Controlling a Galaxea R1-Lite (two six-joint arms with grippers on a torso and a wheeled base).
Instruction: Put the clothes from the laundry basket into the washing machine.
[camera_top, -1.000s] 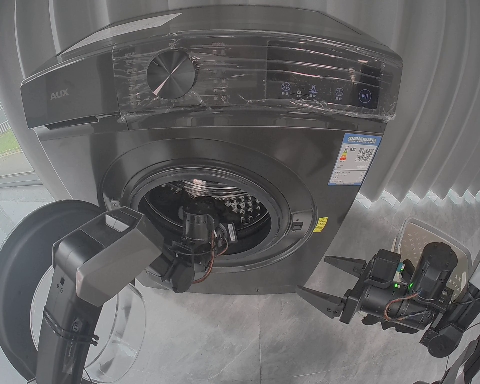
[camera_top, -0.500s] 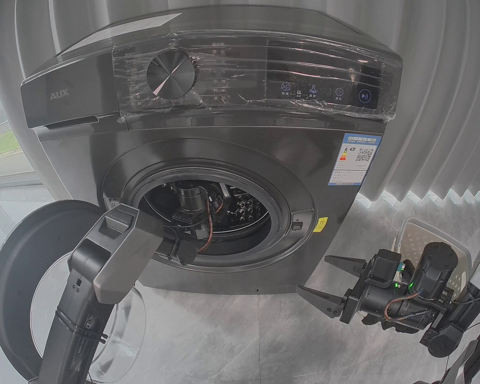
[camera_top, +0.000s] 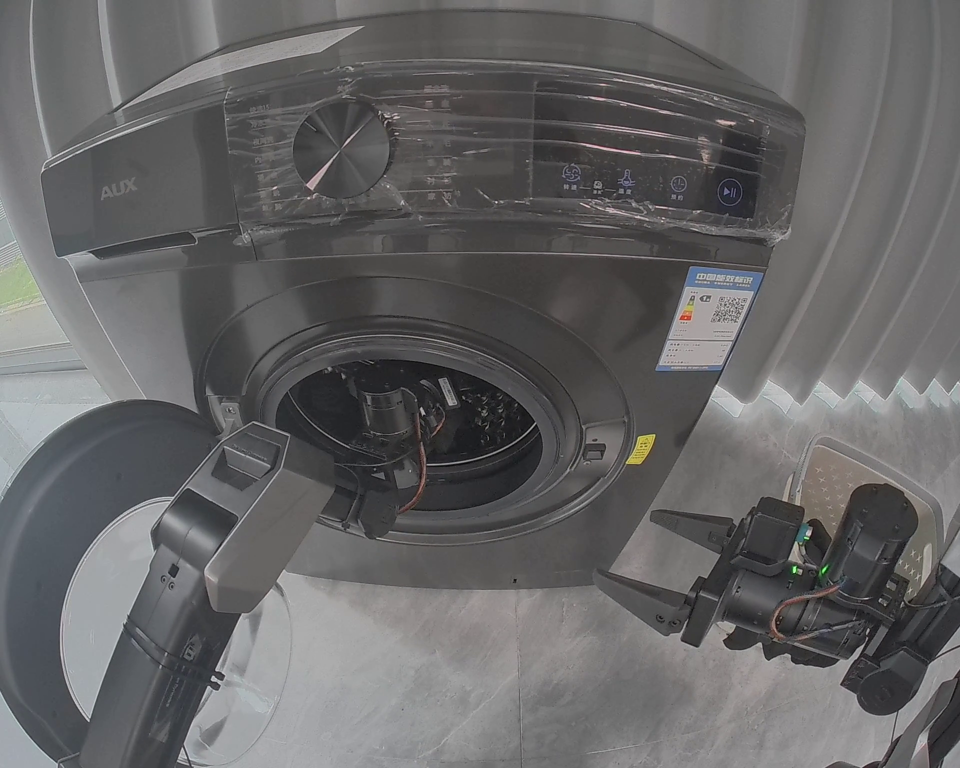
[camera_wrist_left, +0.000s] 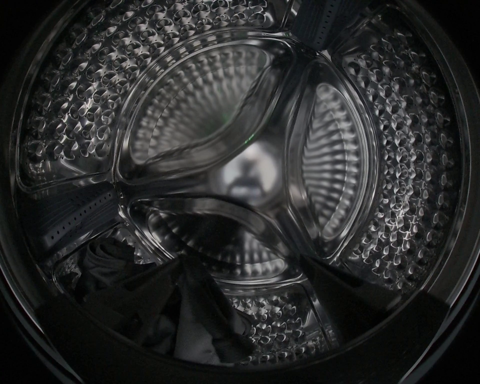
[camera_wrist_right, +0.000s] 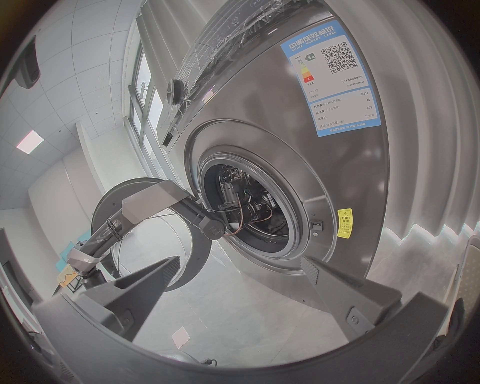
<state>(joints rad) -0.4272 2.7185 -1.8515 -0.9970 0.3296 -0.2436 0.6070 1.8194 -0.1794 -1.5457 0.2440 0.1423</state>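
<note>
Dark and white clothes (camera_wrist_left: 200, 325) lying crumpled low in the washing machine (camera_top: 640, 300), left gripper (camera_wrist_left: 240, 261) hanging spread inside its drum (camera_wrist_left: 410, 150), right gripper (camera_top: 627, 548) hovering spread beside the white laundry basket (camera_top: 850, 470), far right.

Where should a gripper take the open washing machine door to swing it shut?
Probably the door by its outer rim at the free edge, opposite the hinge, coming from the robot's left. The rim is thin and exposed; the bulging glass centre offers no hold.
</note>
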